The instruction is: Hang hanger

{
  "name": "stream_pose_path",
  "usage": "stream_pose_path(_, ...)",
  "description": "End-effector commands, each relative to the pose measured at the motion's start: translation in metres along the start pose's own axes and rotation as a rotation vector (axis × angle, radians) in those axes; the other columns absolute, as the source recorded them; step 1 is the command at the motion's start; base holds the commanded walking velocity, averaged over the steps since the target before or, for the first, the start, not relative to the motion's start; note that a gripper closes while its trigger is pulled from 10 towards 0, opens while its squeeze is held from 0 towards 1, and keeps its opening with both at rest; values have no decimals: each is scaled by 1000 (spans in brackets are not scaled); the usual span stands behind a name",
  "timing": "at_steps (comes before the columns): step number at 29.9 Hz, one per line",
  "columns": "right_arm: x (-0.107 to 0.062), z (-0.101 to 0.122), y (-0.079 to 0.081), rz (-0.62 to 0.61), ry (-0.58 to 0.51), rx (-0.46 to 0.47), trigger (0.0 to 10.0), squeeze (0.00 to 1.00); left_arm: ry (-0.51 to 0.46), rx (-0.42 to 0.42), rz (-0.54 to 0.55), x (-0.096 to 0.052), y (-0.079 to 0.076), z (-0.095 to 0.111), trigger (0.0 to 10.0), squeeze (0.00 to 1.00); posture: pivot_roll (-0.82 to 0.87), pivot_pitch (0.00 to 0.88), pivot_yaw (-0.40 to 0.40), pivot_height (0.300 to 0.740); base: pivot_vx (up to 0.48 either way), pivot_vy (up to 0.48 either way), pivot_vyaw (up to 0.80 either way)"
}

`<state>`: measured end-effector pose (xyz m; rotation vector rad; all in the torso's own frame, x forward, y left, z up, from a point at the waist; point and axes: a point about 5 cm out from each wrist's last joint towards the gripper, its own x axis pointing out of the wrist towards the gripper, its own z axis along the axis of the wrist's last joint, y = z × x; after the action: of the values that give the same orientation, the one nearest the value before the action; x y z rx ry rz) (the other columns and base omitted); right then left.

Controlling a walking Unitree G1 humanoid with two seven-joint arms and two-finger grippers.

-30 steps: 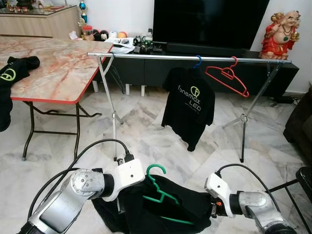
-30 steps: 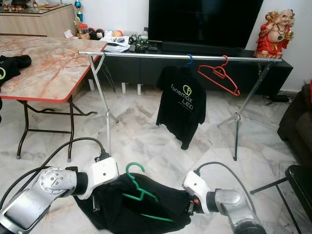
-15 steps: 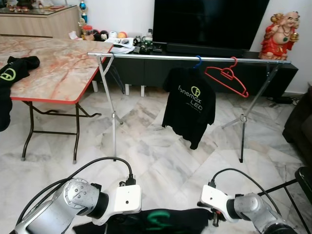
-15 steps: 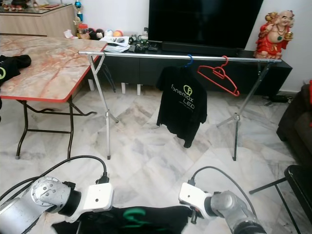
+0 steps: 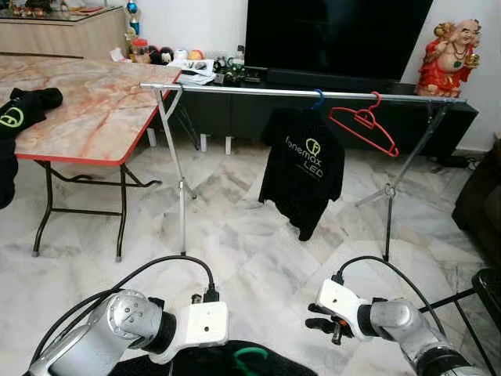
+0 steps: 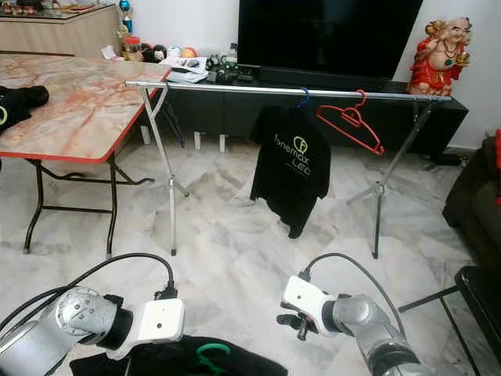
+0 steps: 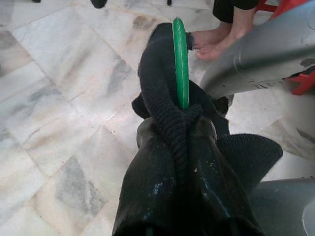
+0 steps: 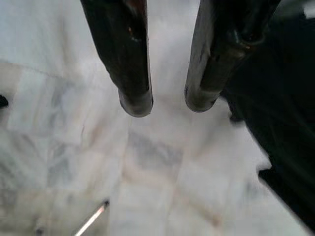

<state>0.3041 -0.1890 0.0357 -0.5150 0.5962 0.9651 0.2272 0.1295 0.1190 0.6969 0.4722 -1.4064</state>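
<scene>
The left tool (image 7: 182, 123) pinches the black shirt's collar on the green plastic hanger (image 7: 180, 61), keeping it carried low, while the right tool (image 8: 167, 103) hangs open, holding nothing.

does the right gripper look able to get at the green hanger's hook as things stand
Probably yes. The right gripper is open and holds nothing, hovering over bare floor close beside the green hanger, which the left gripper grips through the black shirt. Nothing visible lies between them.

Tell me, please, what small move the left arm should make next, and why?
Probably raise the left gripper toward the rail. It is shut on the green hanger and black shirt, low near the floor, while the right gripper is open and empty; the rail's left stretch looks bare.
</scene>
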Motion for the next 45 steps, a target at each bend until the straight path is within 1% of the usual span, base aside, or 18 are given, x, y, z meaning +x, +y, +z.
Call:
stream_pose_path(1, -2, 19, -8, -12, -116, 16, 10000, 0, -28, 4, 40, -6, 7, 5, 10000, 0, 139, 0, -84, 740, 0, 0, 0)
stream_pose_path(3, -3, 27, -5, 50, -202, 31, 10000, 0, -31, -3, 56, -5, 9, 5, 10000, 0, 135, 0, -82, 740, 0, 0, 0)
stream_pose_path(5, -4, 31, 4, 158, -239, 6, 10000, 0, -39, -8, 61, -5, 11, 5, 10000, 0, 130, 0, -81, 740, 0, 0, 0)
stream_pose_path(6, -4, 31, 4, 158, -239, 6, 10000, 0, -39, -8, 61, -5, 11, 5, 10000, 0, 130, 0, -81, 740, 0, 0, 0)
stream_pose_path(7, -5, 32, 12, 259, -255, -17, 10000, 0, -45, -9, 61, -4, 11, 6, 10000, 0, 127, 0, -80, 740, 0, 0, 0)
stream_pose_path(8, -7, 33, 18, 326, -274, -21, 10000, 0, -48, -9, 58, -3, 12, 6, 10000, 0, 126, 0, -80, 740, 0, 0, 0)
stream_pose_path(9, -7, 33, 18, 326, -274, -21, 10000, 0, -48, -9, 58, -3, 12, 6, 10000, 0, 126, 0, -80, 740, 0, 0, 0)
stream_pose_path(10, -8, 34, 25, 412, -299, -15, 10000, 0, -52, -9, 58, -2, 12, 7, 10000, 0, 128, 0, -80, 740, 0, 0, 0)
stream_pose_path(12, -10, 33, 30, 481, -290, -27, 10000, 0, -52, -10, 59, 0, 13, 7, 10000, 0, 128, 0, -80, 740, 0, 0, 0)
stream_pose_path(14, -9, 30, 33, 525, -246, -55, 10000, 0, -58, -16, 65, 0, 15, 8, 10000, 0, 133, 0, -83, 740, 0, 0, 0)
stream_pose_path(18, -13, 29, 32, 552, -216, -79, 10000, 0, -58, -26, 77, 2, 18, 7, 10000, 0, 139, 0, -87, 740, 0, 0, 0)
stream_pose_path(23, -16, 44, 28, 576, -276, -75, 10000, 0, -59, -54, 81, 7, 21, 5, 10000, 0, 134, 0, -87, 740, 0, 0, 0)
stream_pose_path(31, -12, 52, 31, 636, -269, -110, 10000, 0, -53, -63, 70, 13, 24, 8, 10000, 0, 137, 0, -98, 740, 0, 0, 0)
stream_pose_path(34, -10, 53, 30, 623, -254, -134, 10000, 0, -52, -63, 68, 14, 25, 8, 10000, 0, 137, 0, -98, 740, 0, 0, 0)
stream_pose_path(36, -6, 55, 27, 565, -253, -152, 10000, 0, -53, -55, 65, 16, 26, 11, 10000, 0, 140, 0, -101, 740, 0, 0, 0)
stream_pose_path(40, 1, 57, 25, 515, -256, -136, 10000, 0, -58, -48, 60, 17, 27, 14, 10000, 0, 144, 0, -103, 740, 0, 0, 0)
stream_pose_path(43, 2, 55, 29, 559, -250, -134, 10000, 0, -58, -47, 58, 17, 27, 14, 10000, 0, 145, 0, -103, 740, 0, 0, 0)
stream_pose_path(45, 4, 57, 30, 554, -257, -133, 10000, 0, -57, -46, 57, 18, 27, 14, 10000, 0, 145, 0, -104, 740, 0, 0, 0)
